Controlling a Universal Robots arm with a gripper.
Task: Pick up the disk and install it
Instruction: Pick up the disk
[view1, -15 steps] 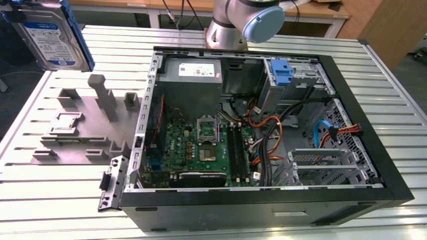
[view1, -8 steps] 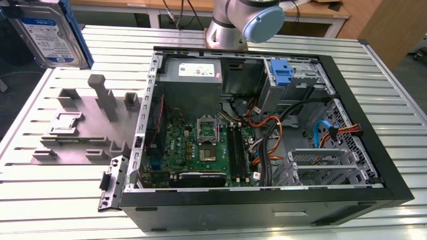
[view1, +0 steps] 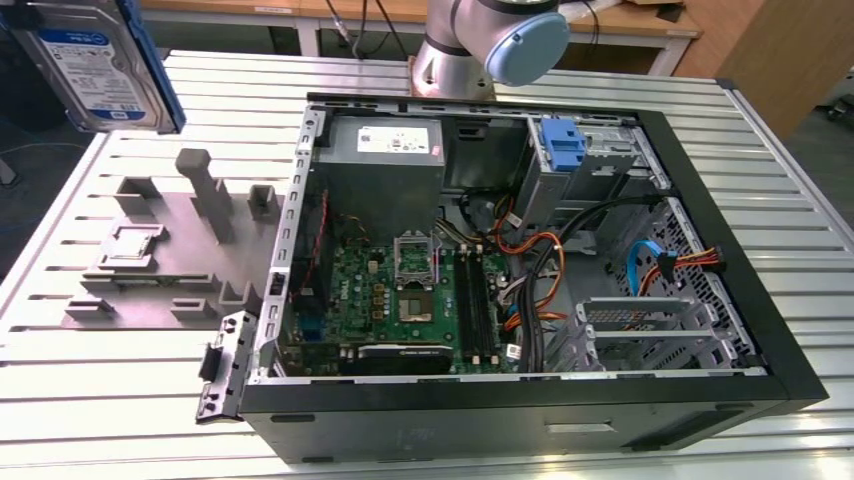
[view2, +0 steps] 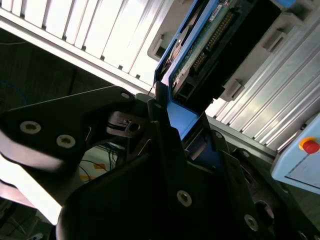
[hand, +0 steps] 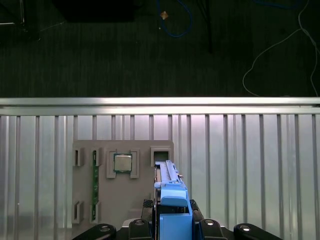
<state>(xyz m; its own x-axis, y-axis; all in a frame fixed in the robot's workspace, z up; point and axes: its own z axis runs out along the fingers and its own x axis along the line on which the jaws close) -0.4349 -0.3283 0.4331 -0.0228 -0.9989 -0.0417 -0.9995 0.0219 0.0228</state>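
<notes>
Disk (view1: 96, 60) is hanging high in the air at the exterior view's left, over the slatted table (view1: 80, 420) and well apart from the open computer case (view1: 534, 405), with its labelled face turned toward that camera. The gripper (hand: 172, 227) is pinching it. In the first wrist view the black fingers (hand: 198, 222) are pressing in on either side of the blue side rail, and the drive is standing edge-on between them. Judging from this, the pick is done and the carry is the step in hand. Doing it well is a matter of keeping the clamp firm on the rails, keeping the disk from tilting in the fingers, and lining its long edge up with a bay before any descent. Which bay is meant I cannot tell, though a blue bracket (view1: 566, 150) is sitting in one near the arm (view1: 487, 40). The first wrist view is looking straight down past the drive at a grey fixture tray (hand: 115, 195) holding a processor chip (hand: 122, 162) and a green memory stick (hand: 95, 180) — the exterior view is giving that tray only at a slant. The second wrist view is offering the drive's underside instead — its green circuit board (view2: 200, 47) and connector pins, plus a red button (view2: 310, 146) on a pale box.
</notes>
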